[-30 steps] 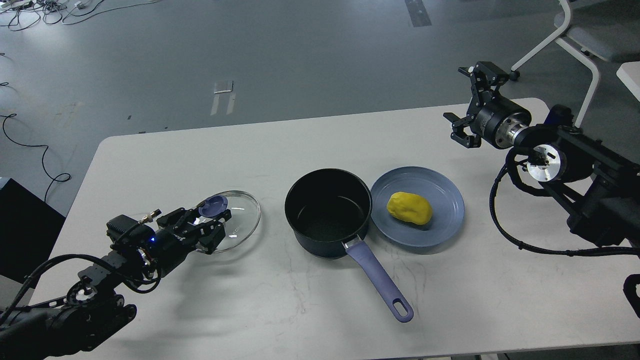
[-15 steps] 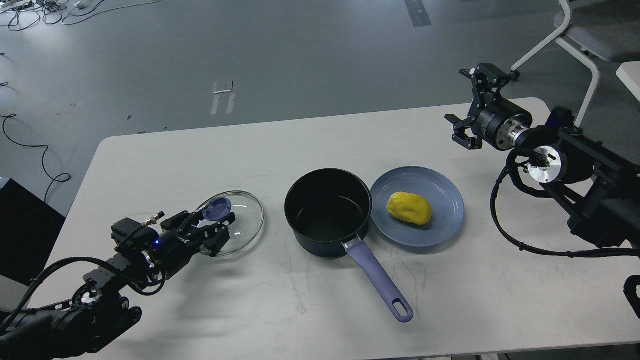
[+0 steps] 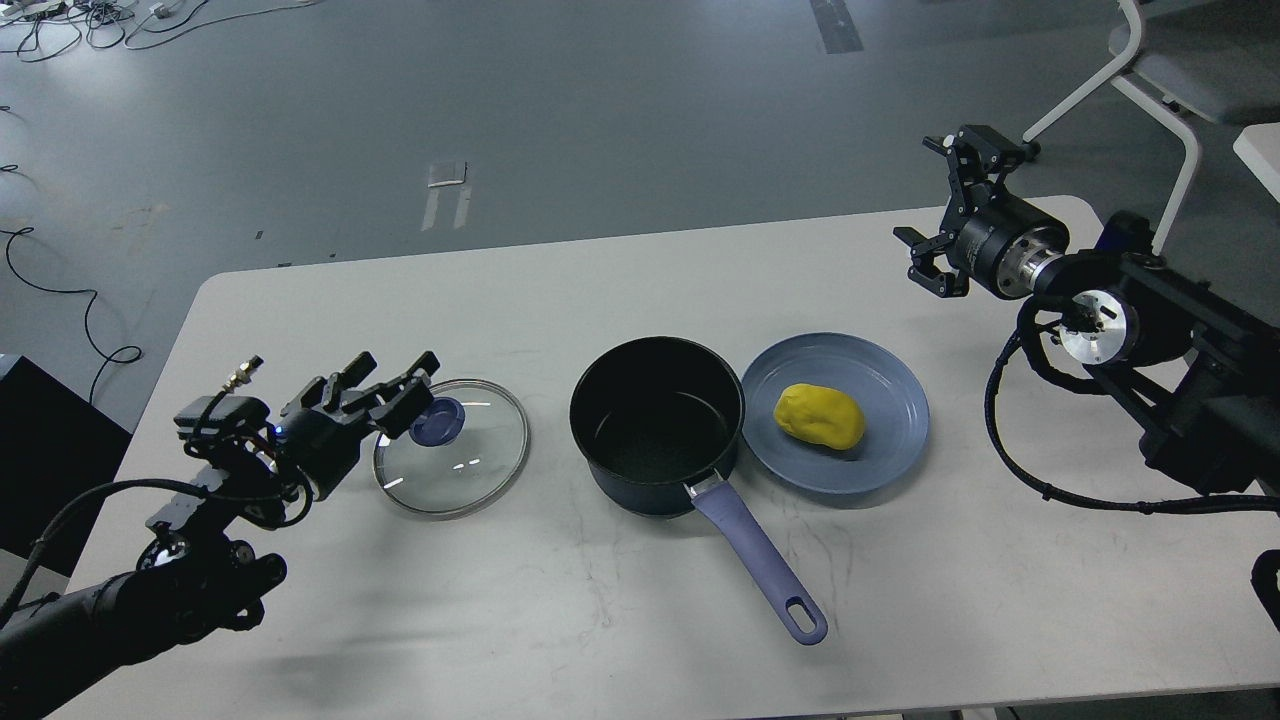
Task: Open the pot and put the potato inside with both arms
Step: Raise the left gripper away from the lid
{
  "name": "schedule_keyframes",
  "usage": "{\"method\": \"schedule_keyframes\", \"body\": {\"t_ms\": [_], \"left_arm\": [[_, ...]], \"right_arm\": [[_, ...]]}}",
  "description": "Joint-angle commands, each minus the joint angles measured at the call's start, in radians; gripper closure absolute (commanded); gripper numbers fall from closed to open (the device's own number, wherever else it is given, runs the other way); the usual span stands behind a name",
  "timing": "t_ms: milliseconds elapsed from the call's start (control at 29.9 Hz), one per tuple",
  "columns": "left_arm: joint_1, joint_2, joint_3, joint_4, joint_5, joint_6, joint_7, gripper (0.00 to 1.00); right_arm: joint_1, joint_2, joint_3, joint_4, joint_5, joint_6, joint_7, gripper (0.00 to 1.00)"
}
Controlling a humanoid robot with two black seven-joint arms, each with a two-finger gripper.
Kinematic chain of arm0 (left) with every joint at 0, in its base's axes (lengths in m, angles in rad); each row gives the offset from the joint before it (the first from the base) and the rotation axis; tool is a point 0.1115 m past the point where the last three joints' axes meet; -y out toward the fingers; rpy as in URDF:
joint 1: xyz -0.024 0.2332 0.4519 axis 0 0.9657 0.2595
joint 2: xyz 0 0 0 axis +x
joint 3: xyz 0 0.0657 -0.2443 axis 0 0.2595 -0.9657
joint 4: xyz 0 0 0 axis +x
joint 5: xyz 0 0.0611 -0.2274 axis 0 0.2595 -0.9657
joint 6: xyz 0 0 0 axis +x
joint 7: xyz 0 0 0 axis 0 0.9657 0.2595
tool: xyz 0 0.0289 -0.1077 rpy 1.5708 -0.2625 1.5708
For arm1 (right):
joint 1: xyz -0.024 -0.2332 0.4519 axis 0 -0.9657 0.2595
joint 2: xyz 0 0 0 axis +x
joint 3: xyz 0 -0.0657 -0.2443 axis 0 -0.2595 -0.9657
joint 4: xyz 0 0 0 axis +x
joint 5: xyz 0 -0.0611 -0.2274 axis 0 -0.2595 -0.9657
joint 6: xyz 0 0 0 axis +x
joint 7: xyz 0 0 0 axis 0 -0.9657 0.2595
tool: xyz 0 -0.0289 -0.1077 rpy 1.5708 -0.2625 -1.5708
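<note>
A dark pot with a purple-blue handle stands open and empty mid-table. Its glass lid with a blue knob lies flat on the table to the pot's left. A yellow potato lies on a blue plate just right of the pot. My left gripper is open, raised just left of and above the lid's knob, holding nothing. My right gripper is open and empty, up near the table's far right edge, well away from the potato.
The white table has bare room in front and at the back. The pot's handle points toward the front. A white chair stands beyond the table's right corner. Cables lie on the floor at left.
My left gripper let go of the lid's knob and drew back up and to the left. The lid now lies flat on the table. The right arm barely moved.
</note>
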Motion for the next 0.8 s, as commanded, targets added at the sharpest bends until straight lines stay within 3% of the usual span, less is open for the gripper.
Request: {"method": "schedule_keyframes", "body": {"t_ms": [0,134,267,301,368,434,468,568,668,769], "left_arm": [[-0.083,-0.002,-0.001,-0.017,-0.184,0.000,0.000,0.03],[-0.176,-0.008,-0.004,-0.028,-0.414,0.000,0.000,0.03],[-0.270,-0.026,-0.009,-0.037,-0.646,-0.019,0.000,0.02],[-0.284,-0.028,-0.013,-0.039,-0.681,-0.045,0.031,0.02],[-0.327,-0.029,-0.080,-0.050,-0.821,-0.175,0.169,0.02],[-0.331,-0.030,-0.134,-0.050,-0.873,-0.266,0.223,0.02],[-0.331,-0.028,-0.197,-0.050,-0.907,-0.372,0.260,0.02],[-0.321,-0.030,-0.309,-0.066,-0.926,-0.620,0.303,0.02],[-0.308,-0.019,-0.317,-0.105,-0.927,-0.682,0.303,0.02],[-0.246,0.021,-0.320,-0.180,-0.926,-0.798,0.297,0.02]], "right_arm": [[0.002,0.002,-0.005,0.007,0.000,0.006,0.000,0.00],[0.011,-0.004,-0.045,0.034,-0.020,0.017,0.008,0.00],[0.070,-0.036,-0.170,0.097,-0.024,0.018,0.084,0.00],[0.080,-0.050,-0.194,0.100,-0.032,0.018,0.098,0.00],[0.123,-0.080,-0.285,0.105,-0.093,0.018,0.141,0.00],[0.138,-0.080,-0.329,0.105,-0.138,0.018,0.165,0.00],[0.147,-0.080,-0.364,0.105,-0.181,0.017,0.188,0.00],[0.153,-0.080,-0.410,0.110,-0.293,0.014,0.224,0.00],[0.152,-0.082,-0.419,0.125,-0.362,0.014,0.241,0.00],[0.147,-0.082,-0.474,0.137,-0.495,0.003,0.258,0.00]]}}
